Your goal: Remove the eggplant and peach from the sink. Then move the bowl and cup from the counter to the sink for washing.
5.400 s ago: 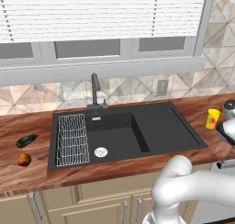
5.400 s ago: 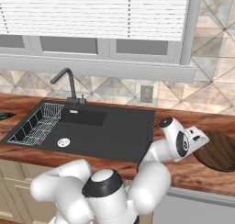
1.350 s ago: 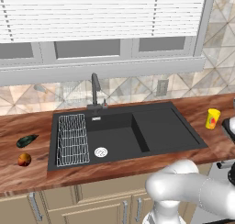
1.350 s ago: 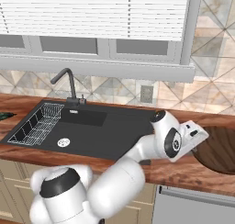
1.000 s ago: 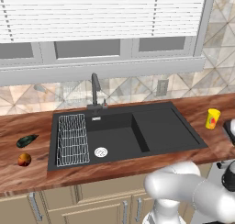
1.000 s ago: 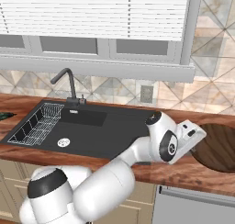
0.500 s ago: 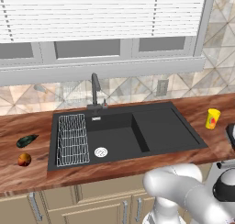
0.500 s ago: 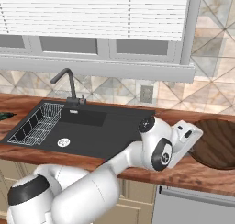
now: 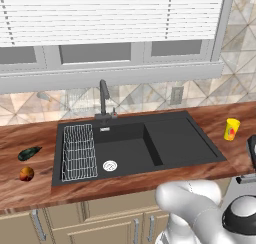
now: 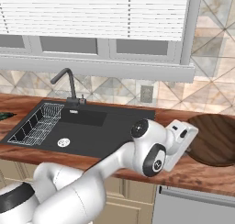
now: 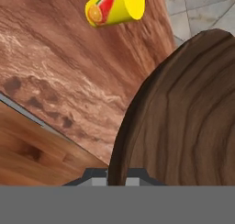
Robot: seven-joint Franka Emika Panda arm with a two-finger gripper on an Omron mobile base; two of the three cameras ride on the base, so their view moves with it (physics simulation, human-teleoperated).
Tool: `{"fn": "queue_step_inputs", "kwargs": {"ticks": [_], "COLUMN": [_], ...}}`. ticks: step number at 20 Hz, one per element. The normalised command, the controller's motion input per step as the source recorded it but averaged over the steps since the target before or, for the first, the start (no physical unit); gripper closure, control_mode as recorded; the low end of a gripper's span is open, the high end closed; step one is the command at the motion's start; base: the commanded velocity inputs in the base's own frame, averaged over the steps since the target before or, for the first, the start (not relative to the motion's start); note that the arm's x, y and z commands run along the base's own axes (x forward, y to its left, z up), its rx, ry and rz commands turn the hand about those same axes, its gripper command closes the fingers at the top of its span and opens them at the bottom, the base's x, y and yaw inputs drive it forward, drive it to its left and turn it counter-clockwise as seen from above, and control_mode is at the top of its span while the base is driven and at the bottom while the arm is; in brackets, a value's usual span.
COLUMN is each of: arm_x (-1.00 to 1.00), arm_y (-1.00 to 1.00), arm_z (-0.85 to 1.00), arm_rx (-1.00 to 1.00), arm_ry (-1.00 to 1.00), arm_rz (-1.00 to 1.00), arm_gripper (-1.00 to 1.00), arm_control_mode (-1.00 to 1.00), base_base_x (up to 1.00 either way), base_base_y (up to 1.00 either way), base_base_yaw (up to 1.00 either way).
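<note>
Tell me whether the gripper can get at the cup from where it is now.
Probably not yet: the gripper appears shut on the bowl rim. The cup stands apart on open counter, nothing between.

The wide round brown bowl (image 11: 183,113) shows bold wood grain with a smooth, faintly satin surface. The reddish-brown wooden countertop (image 9: 35,138) carries streaky grain and a soft sheen. The large rectangular black sink (image 9: 175,138) looks matt, stone-like; its round drain (image 9: 109,165) is bright metal, its rack (image 9: 79,152) thin metal wire. The small yellow cylindrical cup (image 11: 115,7) looks like glossy plastic.
</note>
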Motion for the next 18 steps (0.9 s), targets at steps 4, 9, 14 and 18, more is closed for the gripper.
{"fn": "queue_step_inputs", "kwargs": {"ticks": [4, 9, 14, 18], "arm_x": [-0.2, -0.17, -0.16, -0.16], "arm_y": [0.16, 0.17, 0.19, 0.21], "arm_z": [0.24, 0.21, 0.12, 0.11], "arm_rx": [-0.01, -0.02, 0.0, 0.0], "arm_ry": [0.04, 0.12, 0.1, 0.03], "arm_rz": [0.05, 0.06, 0.07, 0.06], "arm_gripper": [1.0, 1.0, 1.0, 1.0], "arm_control_mode": [-1.0, -1.0, -1.0, -1.0], "base_base_x": [0.0, 0.0, 0.0, 0.0], "base_base_y": [0.0, 0.0, 0.0, 0.0], "base_base_yaw": [0.0, 0.0, 0.0, 0.0]}}
